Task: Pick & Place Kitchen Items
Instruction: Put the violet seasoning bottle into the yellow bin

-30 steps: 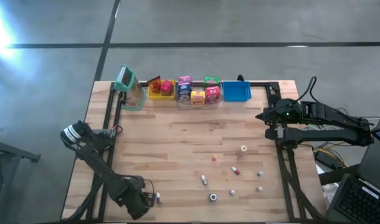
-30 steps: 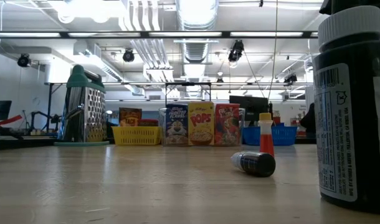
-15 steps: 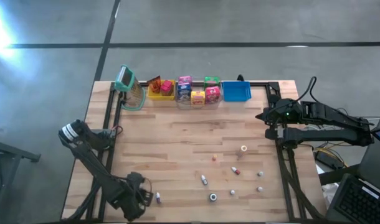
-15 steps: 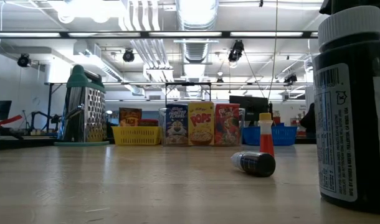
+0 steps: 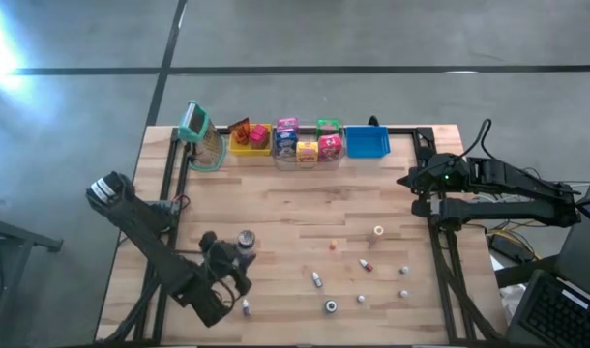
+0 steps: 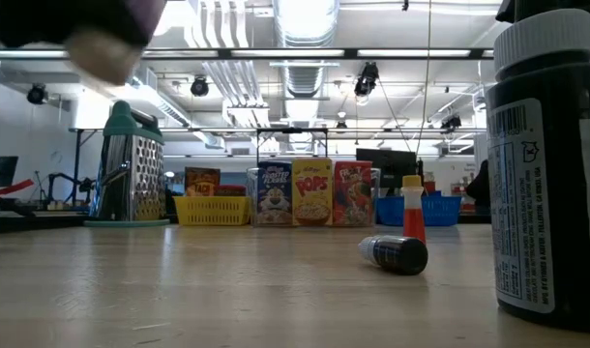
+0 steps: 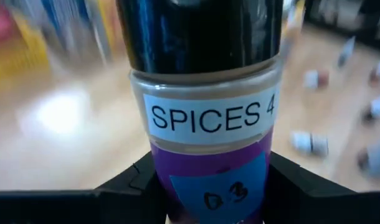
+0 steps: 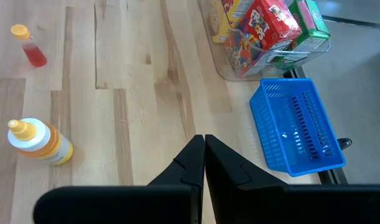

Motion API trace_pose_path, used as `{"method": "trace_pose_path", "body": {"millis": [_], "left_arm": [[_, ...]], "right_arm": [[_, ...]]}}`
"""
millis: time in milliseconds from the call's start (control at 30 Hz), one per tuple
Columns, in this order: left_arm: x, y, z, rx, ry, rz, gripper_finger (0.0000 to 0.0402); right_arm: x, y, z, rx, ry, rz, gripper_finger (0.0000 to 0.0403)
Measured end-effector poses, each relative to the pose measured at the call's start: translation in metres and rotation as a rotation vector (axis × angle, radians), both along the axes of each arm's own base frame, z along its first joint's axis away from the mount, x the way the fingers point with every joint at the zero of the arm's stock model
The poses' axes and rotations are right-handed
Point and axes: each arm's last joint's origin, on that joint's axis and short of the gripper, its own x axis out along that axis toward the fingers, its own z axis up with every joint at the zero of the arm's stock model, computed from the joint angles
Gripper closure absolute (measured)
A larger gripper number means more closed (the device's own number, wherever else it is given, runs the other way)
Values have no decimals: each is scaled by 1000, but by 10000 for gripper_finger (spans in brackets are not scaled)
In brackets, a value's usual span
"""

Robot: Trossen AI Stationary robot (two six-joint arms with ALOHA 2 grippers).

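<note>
A spice jar (image 7: 205, 118) with a black cap, a white "SPICES 4" strip and a purple label fills the left wrist view, and my left gripper (image 5: 234, 255) is shut on it over the table's near left part. In the low view the jar (image 6: 92, 29) shows blurred, high at the upper left. Several small bottles (image 5: 366, 264) lie and stand on the table's near right part; one more (image 5: 245, 307) is beside my left arm. My right gripper (image 8: 204, 155) is shut on nothing and waits at the table's right edge (image 5: 417, 184). My left gripper pinches the jar's bottom end, at the purple label (image 7: 205, 190), between its two fingers (image 7: 124, 190), one on each side. The fingers lie across the jar, whose capped end sticks up above them. The jar is tilted and lifted clear of the table.
Along the far edge stand a grater (image 5: 200, 135), a yellow bin (image 5: 249, 141), a clear bin with mini boxes (image 5: 305, 145) and a blue bin (image 5: 366, 143). A large dark bottle (image 6: 551, 164) stands right before the low camera. Bare wood lies mid-table.
My left gripper has risen from near the front edge and gone toward the table's far edge and middle, rolling its wrist. It has stayed shut on the jar, which now stands crosswise in its fingers, cap up, lifted clear of the table.
</note>
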Motion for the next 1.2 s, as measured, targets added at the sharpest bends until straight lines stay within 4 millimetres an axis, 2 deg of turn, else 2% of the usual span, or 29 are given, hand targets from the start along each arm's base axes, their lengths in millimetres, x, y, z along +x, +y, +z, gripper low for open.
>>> {"method": "trace_pose_path", "body": {"millis": [167,267,467,633,700,833,967,1067,1200], "left_arm": [[-1,11,20,212,-88,-2,213],[-2,18,29,300,-110,13,213],[4,34,35,427,-116,81,213],[13,51,33,519,-56,140,213],[17,57,33,542,-25,157,213],[25,66,36,586,33,179,213],[30,73,38,604,61,196,213],[32,78,38,604,69,218,213],[40,88,39,620,111,242,213]], "right_arm": [[1,0,1,-1,-15,-1,394],[7,-1,7,-3,-112,-16,394],[23,-4,32,88,-464,-119,394],[40,-5,55,202,-750,-68,394],[50,-5,60,272,-811,-35,394],[67,-7,56,291,-796,13,394],[87,-5,45,260,-698,169,391],[101,-1,39,195,-657,249,375],[108,0,38,130,-626,286,346]]}}
